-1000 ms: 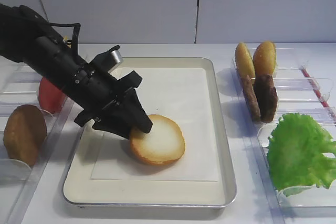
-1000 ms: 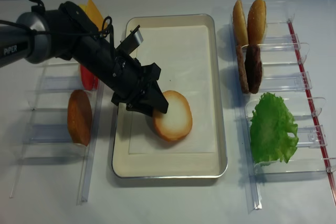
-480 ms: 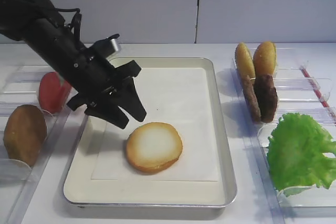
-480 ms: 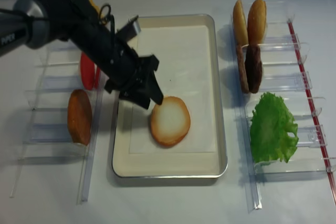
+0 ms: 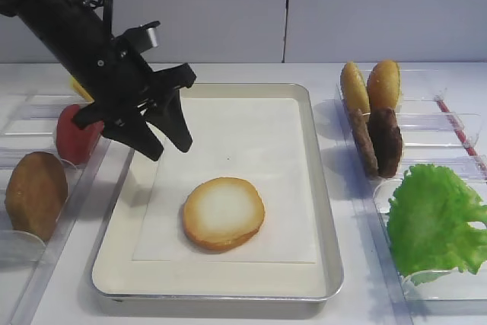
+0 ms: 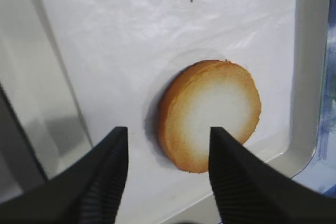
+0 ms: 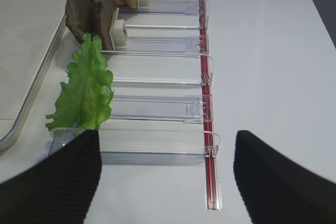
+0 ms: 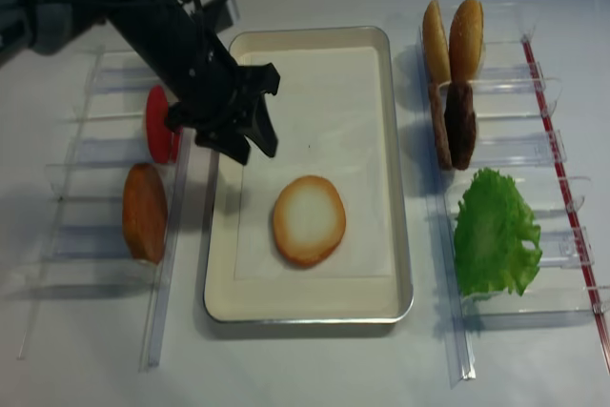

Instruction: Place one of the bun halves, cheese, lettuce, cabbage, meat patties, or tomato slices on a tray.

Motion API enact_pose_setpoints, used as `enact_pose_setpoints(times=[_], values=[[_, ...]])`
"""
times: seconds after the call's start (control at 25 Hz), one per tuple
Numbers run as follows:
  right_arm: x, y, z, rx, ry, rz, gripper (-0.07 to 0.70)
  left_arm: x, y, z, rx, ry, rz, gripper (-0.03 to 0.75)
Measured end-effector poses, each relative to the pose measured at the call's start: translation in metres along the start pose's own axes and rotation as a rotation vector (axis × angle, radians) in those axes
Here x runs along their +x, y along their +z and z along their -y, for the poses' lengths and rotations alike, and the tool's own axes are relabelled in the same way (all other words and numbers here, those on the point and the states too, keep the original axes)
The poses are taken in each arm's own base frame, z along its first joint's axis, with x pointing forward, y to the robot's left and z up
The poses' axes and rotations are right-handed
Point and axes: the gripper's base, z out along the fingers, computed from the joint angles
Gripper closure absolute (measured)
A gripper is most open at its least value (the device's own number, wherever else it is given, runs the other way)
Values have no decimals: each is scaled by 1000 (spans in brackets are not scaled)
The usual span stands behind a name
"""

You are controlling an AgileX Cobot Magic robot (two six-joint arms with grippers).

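A bun half [image 5: 224,213] [image 8: 308,220] [image 6: 210,114] lies flat, cut face up, on the paper liner of the tray [image 5: 213,275] [image 8: 305,304]. My left gripper [image 5: 170,148] [image 8: 254,152] [image 6: 168,132] hangs open and empty above the tray, up and left of the bun, touching nothing. Over the bare table, my right gripper [image 7: 167,140] is open in front of the lettuce [image 7: 84,90] [image 5: 434,218] [image 8: 494,234]. Meat patties [image 5: 380,141] [image 8: 456,126] stand on edge in a right-hand holder. A tomato slice [image 5: 74,133] [image 8: 157,124] stands at the left. Cabbage is out of view.
A brown domed bun [image 5: 34,192] [image 8: 144,212] sits in the clear holders left of the tray. Two golden bun halves [image 5: 369,85] [image 8: 450,40] stand at the back right. A red strip [image 7: 206,103] runs along the right holders. A sliver of yellow cheese [image 5: 77,87] shows behind the left arm.
The left gripper let go of the bun half, opened, and rose back towards the tray's far left. The bun now lies flat on the liner. The right gripper is unchanged.
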Motion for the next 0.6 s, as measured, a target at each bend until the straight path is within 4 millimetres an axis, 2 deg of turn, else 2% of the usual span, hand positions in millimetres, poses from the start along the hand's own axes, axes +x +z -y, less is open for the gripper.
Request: enact_pose_setpoints(times=[0.4,0.6], values=[[0,0,0,0,0,0,87,30,-38,32,-248,111,90,390],[0,0,0,0,0,0,87,59,-60,44,-320,183,149,393]])
